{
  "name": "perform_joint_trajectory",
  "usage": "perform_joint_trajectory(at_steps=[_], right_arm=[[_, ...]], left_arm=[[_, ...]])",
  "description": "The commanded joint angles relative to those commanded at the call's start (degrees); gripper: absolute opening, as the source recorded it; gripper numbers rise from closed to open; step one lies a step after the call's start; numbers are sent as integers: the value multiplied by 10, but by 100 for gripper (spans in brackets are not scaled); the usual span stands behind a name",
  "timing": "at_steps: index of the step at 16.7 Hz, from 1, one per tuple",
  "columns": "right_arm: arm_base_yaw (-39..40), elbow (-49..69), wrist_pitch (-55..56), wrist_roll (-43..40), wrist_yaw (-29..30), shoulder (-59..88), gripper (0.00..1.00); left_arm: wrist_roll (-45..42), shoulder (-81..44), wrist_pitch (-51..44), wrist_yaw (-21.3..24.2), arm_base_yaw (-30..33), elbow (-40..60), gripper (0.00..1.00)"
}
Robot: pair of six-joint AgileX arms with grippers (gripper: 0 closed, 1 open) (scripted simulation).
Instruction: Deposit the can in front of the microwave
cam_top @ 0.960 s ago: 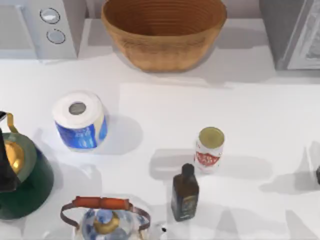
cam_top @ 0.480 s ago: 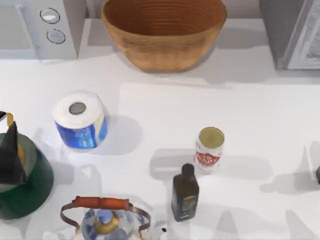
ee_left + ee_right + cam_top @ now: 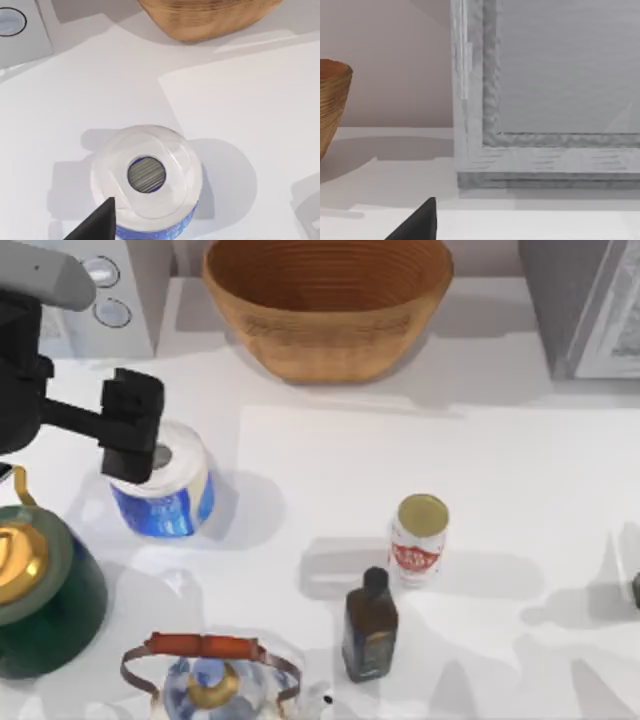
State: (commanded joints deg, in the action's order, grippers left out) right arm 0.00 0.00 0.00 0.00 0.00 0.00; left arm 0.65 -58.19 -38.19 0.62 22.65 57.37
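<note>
At the near edge of the white surface [image 3: 330, 460] stand a blue-and-white kettle [image 3: 212, 680] with an orange handle and, to the left, a dark green kettle [image 3: 40, 590] with a gold lid. Just right of the patterned kettle stands a dark brown bottle [image 3: 369, 625]. The can [image 3: 419, 538] stands upright just beyond the bottle, right of centre, well apart from the microwave [image 3: 85, 300] in the far left corner. A paper roll [image 3: 165, 485] stands on the left; the left claw [image 3: 130, 425] hangs above it, and I cannot tell whether its fingers are parted or clenched. A wicker basket [image 3: 328, 300] sits at the far centre, a darker grey appliance [image 3: 585, 305] far right. The right claw [image 3: 415, 222] faces that appliance; its state cannot be told.
</note>
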Motion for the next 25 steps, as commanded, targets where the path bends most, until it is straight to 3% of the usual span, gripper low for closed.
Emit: perform_joint_trajectory(at_steps=[8, 13, 17, 25], right_arm=[[0, 0, 0, 0, 0, 0, 100], [0, 0, 0, 0, 0, 0, 100], [0, 0, 0, 0, 0, 0, 100], [0, 0, 0, 0, 0, 0, 100]], left_arm=[[13, -515, -305, 1, 175, 504, 100], [21, -742, -438, -1, 247, 724, 100], [25, -819, -488, -3, 272, 800, 100], [23, -820, -466, -3, 272, 779, 100]])
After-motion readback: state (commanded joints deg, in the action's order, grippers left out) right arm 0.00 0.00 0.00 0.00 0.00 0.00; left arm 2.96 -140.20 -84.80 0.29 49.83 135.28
